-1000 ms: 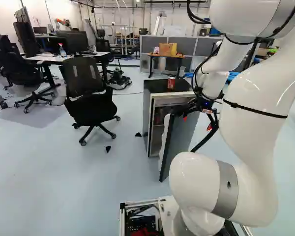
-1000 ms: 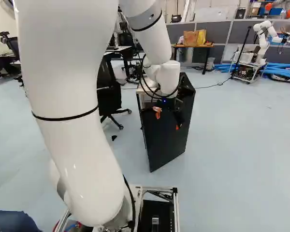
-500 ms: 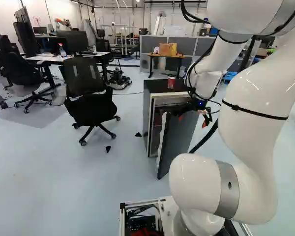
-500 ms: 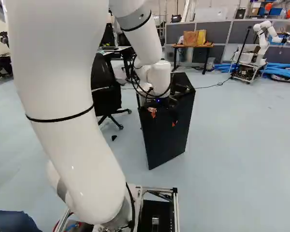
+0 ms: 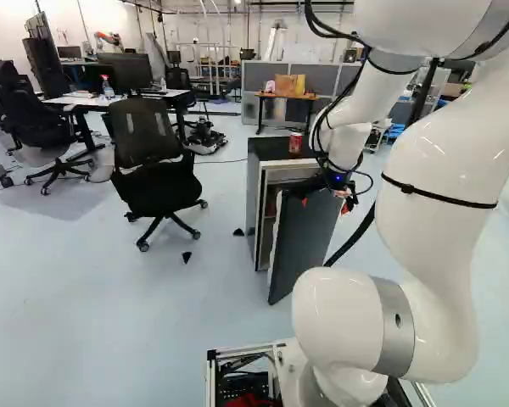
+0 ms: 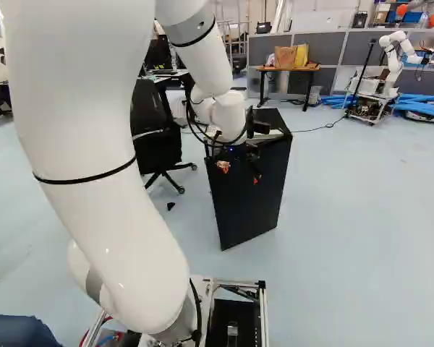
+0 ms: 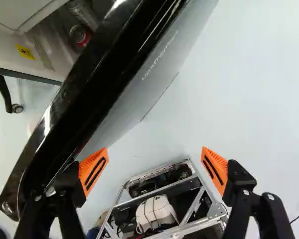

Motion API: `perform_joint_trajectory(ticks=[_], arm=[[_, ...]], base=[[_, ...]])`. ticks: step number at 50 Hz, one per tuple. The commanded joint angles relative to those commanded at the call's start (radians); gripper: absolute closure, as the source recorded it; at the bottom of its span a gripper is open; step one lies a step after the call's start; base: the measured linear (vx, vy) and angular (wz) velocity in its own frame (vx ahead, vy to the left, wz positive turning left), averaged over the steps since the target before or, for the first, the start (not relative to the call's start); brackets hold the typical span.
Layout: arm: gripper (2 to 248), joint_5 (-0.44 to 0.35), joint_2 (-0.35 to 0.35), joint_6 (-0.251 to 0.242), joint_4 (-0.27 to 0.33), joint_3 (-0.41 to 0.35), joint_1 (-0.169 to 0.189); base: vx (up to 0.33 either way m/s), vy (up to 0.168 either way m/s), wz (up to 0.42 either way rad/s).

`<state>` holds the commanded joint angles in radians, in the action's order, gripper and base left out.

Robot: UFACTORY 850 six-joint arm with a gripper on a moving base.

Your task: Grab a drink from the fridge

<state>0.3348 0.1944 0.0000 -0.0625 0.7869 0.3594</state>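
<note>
The white arm (image 6: 105, 137) reaches ahead from the left half of the right base view, its fingers (image 6: 223, 166) near the upper middle, at the upper part of the black fridge door (image 6: 242, 217). The fingers stand wide apart and grip nothing. In the wrist view the door's dark edge runs close beside one finger, outside the gap; whether they touch I cannot tell. A metal frame (image 7: 199, 201) with a white object (image 7: 156, 213) in it lies under the fingers, beyond the gap between their pads (image 7: 217, 169). The fridge (image 5: 271, 149) stands right of the middle in the left base view, door swung open, with a red can (image 5: 295, 142) upright on its top. Another red-and-silver can (image 7: 79, 35) shows past the door's edge, on its inner side, with a yellow label (image 7: 25, 51) near it; which compartment holds that can is unclear. A black office chair (image 5: 142, 131) stands at the left of the fridge in the left base view. At the upper middle of the right base view, a bench (image 6: 309, 69) carries a brown bag (image 6: 283, 56) beside a yellow one (image 6: 301, 55); another robot (image 6: 393, 61) stands at the upper right, by blue tubes (image 6: 419, 101).
</note>
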Motion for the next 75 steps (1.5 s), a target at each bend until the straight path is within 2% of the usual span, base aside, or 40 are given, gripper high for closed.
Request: perform_joint_trajectory(ticks=[37,53,75], arm=[[3,-0.116,0.013,0.0,0.051,0.015,-0.089],[3,-0.129,0.031,0.0,0.073,0.038,-0.124],[3,-0.129,0.074,0.0,0.073,0.091,-0.161]], base=[[0.0,0.0,0.0],[0.0,0.0,0.0],[0.0,0.0,0.0]])
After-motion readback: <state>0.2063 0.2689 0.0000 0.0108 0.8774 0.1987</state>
